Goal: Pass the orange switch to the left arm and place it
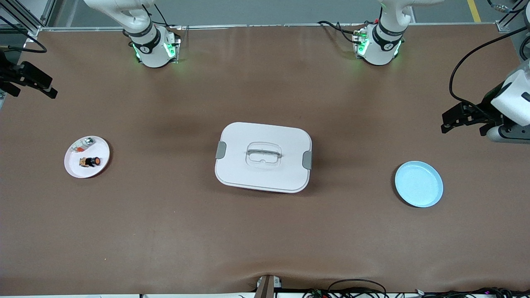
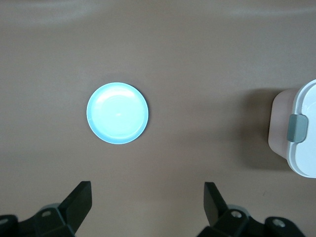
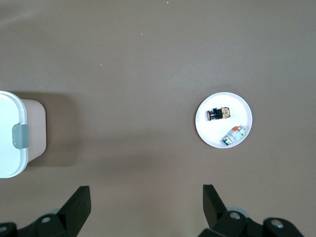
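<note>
The orange switch lies on its side on a small white plate toward the right arm's end of the table. It also shows in the right wrist view. The white box stands shut at the table's middle. My right gripper is open and empty, up in the air over the table's edge at the right arm's end; its fingers frame bare table. My left gripper is open and empty over the left arm's end; its fingers are wide apart.
A silver-and-clear part with a red bit shares the white plate. An empty light blue plate lies toward the left arm's end, also in the left wrist view. The box's edge shows in both wrist views.
</note>
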Controlling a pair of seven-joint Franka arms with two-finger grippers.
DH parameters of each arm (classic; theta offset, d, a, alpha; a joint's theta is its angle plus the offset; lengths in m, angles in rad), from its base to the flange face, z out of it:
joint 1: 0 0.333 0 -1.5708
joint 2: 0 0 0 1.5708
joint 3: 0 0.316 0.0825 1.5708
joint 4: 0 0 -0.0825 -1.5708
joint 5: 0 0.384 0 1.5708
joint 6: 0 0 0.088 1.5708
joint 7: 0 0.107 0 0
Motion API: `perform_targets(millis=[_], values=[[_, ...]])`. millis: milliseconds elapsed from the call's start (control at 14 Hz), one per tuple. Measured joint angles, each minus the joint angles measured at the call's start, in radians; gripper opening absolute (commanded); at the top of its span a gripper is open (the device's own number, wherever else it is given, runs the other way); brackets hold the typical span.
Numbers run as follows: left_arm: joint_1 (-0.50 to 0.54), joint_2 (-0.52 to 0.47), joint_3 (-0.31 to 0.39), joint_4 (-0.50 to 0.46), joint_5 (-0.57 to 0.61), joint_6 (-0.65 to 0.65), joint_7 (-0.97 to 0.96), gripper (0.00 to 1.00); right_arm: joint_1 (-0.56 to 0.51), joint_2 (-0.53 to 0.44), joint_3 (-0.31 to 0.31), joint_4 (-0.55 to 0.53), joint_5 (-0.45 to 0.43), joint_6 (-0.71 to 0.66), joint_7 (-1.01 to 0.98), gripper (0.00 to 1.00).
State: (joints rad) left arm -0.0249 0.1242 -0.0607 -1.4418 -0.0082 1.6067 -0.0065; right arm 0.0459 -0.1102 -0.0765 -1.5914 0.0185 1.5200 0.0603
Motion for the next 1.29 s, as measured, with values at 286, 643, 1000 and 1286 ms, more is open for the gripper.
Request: perform_targets(millis=[286, 643, 1000, 1286], values=[[0.001, 0.000, 0.001, 0.000, 0.000, 0.000, 0.000, 1.00, 0.000, 0.000, 0.000, 0.000, 0.000, 0.000, 0.000, 1.00], [0.000, 0.000, 0.000, 0.000, 0.000, 0.000, 0.000, 1.00, 0.000, 0.000, 0.000, 0.000, 0.000, 0.000, -0.001, 1.00], [-0.001, 0.000, -0.001, 0.000, 0.000, 0.000, 0.000, 1.00, 0.000, 0.000, -0.001, 0.000, -0.001, 0.000, -0.001, 1.00], [-0.003, 0.000, -0.003, 0.000, 0.000, 0.000, 0.000, 1.00, 0.000, 0.001, -0.001, -0.001, -0.023, 0.010, -0.003, 1.00]])
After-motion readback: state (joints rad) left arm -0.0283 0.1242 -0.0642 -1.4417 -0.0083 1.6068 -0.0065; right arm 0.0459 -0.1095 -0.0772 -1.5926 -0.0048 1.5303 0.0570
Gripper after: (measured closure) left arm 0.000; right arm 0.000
